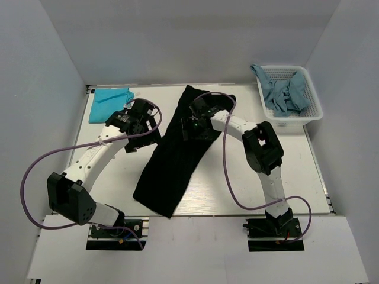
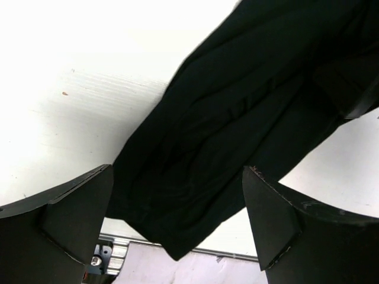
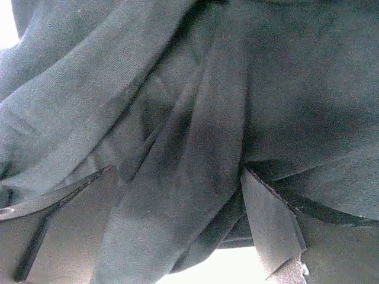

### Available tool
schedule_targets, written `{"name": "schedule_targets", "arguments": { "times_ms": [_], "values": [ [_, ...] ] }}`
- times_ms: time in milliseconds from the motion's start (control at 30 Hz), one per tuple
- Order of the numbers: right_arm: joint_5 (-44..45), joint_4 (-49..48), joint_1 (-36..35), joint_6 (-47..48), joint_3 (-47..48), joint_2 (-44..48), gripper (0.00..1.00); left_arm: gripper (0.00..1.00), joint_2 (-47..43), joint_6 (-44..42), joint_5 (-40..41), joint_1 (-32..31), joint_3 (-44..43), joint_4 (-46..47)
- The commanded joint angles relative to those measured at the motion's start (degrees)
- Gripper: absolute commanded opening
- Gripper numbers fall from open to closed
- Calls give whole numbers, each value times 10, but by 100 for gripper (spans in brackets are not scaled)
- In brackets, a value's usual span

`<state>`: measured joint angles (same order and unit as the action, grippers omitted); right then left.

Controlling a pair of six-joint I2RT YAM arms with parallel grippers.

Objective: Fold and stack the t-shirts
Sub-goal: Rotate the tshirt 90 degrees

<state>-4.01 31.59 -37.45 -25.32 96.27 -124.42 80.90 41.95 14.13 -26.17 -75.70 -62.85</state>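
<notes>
Black tee (image 1: 172,160) lies bunched in a long diagonal strip across the bench (image 1: 204,192), far end by the right arm, near end close to the front edge. Left tool (image 2: 177,225) wide open, holds nothing, sits just beside the strip's left edge. Right tool (image 3: 172,219) also fully spread, over the strip's far part w/ cloth between its fingers, not clamped. Teal tee (image 1: 109,96) lies flat in the far-left corner. Greyish-blue tees (image 1: 287,94) heaped in the white basket (image 1: 308,118), far right.

Lettering on the black t-shirt (image 1: 169,165): you are reading none.
Label on the basket (image 1: 293,121), far right: you are reading none.
Print on the teal t-shirt (image 1: 109,97), far left: you are reading none.
</notes>
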Motion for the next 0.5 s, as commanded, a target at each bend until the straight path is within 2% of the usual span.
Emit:
{"name": "schedule_targets", "arguments": {
  "times_ms": [0, 100, 233, 300, 333, 467],
  "values": [
    [37, 42, 37, -3, 1, -46, 90, 100, -28, -10, -12, 14, -1, 16],
    [56, 42, 79, 5, -2, -62, 90, 100, -28, -26, -38, 26, 5, 27],
    [67, 63, 139, 51, 44, -95, 90, 100, -28, -56, -99, 37, 34, 58],
    [58, 83, 176, 63, 108, -123, 90, 100, -28, -71, -132, 37, 54, 66],
    [46, 85, 187, 104, 146, -131, 90, 100, -28, -80, -141, 37, 60, 82],
    [49, 109, 211, 162, 276, -161, 90, 100, -6, -101, -207, 37, 92, 107]
  ]
}}
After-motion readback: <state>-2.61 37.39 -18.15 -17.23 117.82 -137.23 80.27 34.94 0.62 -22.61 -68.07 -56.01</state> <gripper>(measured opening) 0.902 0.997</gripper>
